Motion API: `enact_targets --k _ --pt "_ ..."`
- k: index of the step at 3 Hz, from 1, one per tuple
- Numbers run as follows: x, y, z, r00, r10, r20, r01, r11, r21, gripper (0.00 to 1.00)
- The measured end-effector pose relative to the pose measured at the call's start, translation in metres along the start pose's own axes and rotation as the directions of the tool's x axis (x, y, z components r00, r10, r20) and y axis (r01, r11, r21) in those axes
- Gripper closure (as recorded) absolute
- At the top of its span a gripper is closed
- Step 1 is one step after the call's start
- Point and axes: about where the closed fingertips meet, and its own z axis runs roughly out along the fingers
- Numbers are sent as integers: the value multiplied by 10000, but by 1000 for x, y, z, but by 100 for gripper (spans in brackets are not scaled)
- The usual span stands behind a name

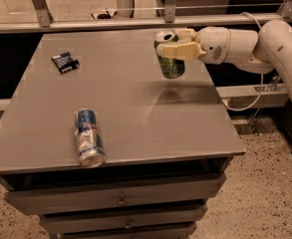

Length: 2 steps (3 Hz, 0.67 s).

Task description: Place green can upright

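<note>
The green can (171, 64) is held nearly upright in the air above the right part of the grey table top (120, 98), silver top with pull tab facing up. My gripper (174, 43) reaches in from the right, its pale fingers (178, 50) shut around the can's upper half. The can's shadow lies on the table just below it. The can's bottom is clear of the surface.
A slim blue-and-silver can (88, 136) lies on its side near the table's front left edge. A small dark packet (65, 62) lies at the back left. My white arm (255, 46) spans the right side. Drawers (120, 200) sit below the top.
</note>
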Motion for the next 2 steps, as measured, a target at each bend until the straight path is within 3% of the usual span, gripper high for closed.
enact_targets --k 1,2 --pt "18 7 -3 9970 346 699 -333 9993 -196 100" --pt "40 9 -5 9928 733 949 -685 9962 -533 82"
